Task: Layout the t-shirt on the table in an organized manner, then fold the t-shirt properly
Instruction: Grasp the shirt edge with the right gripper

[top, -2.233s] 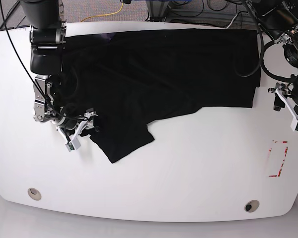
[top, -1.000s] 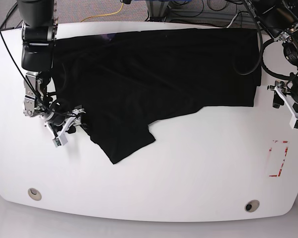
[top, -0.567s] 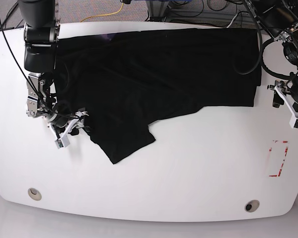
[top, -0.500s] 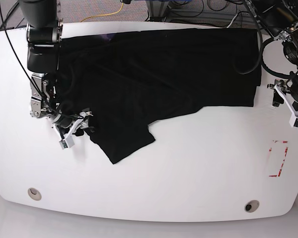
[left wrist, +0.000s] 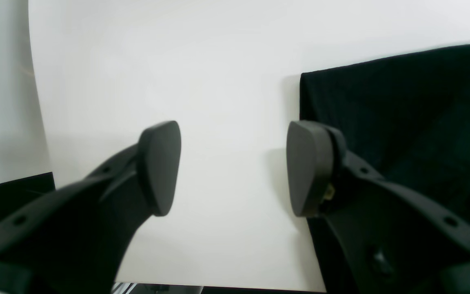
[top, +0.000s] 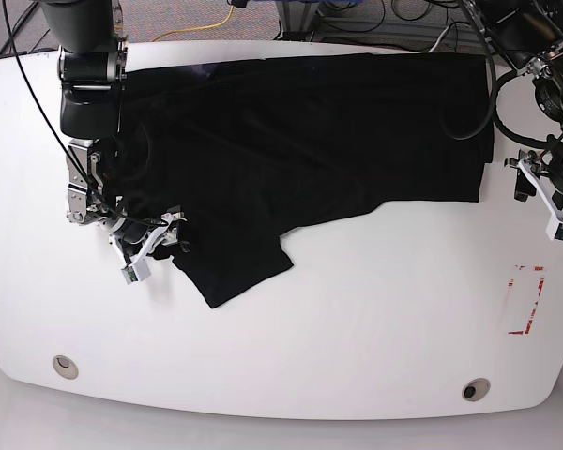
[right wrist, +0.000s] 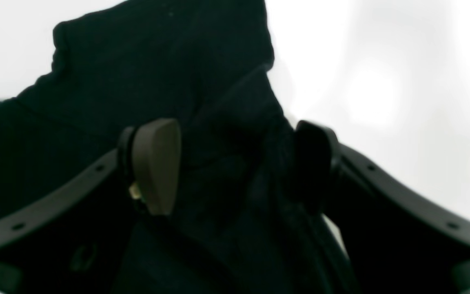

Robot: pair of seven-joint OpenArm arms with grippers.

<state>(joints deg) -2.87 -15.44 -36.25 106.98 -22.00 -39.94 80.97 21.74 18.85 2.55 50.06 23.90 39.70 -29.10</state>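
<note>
I'm laying out: my right gripper (right wrist: 235,167) stands wide, a t-shirt (top: 300,141) fold between its fingers. Left gripper (left wrist: 233,167) part open, empty, hem just beside. Next, close and pull flat.

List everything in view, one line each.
t-shirt: 1, black, spread over the far half of the table, one flap hanging toward the near-left
table: 1, white, fills the base view
grommet holes: 2, grey, near-left and near-right corners
tape mark: 1, red, right side
cables: several, black and one yellow, on the floor beyond the table
left hand: 1, black, open over bare table beside the shirt's edge
right hand: 1, black, open with shirt fabric between its pads
</note>
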